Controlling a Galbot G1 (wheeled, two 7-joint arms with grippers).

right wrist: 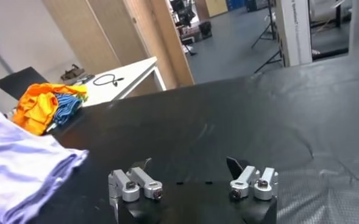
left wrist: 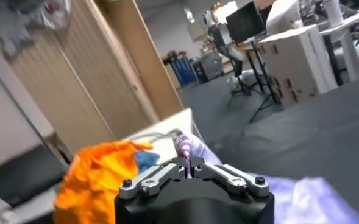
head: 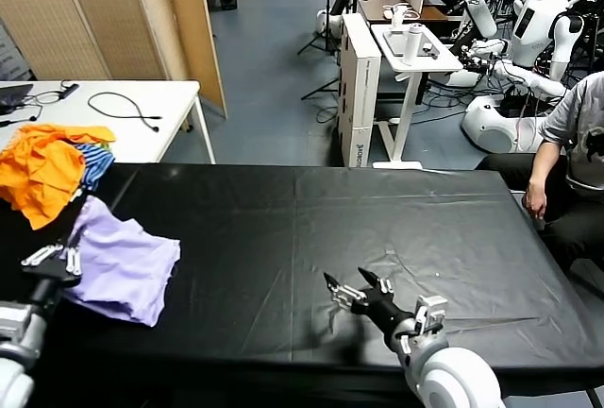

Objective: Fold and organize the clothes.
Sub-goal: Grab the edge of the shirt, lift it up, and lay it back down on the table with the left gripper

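I had the left gripper (left wrist: 189,165) pinched shut on the lavender T-shirt (head: 123,266) held up at the table's (head: 377,229) 9 o'clock edge, right gripper (head: 355,290) wide open around 6, so I figured lift slowly and avoid snagging the orange heap (head: 47,167).

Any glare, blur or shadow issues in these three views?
Head view: ceiling light sheens off the black table cover; right gripper, open, casts a soft shadow. Left wrist view: background and orange heap smeared; left gripper, shut on the lavender T-shirt, fairly sharp. Right wrist view: mostly sharp, with a mild sheen on the cover.
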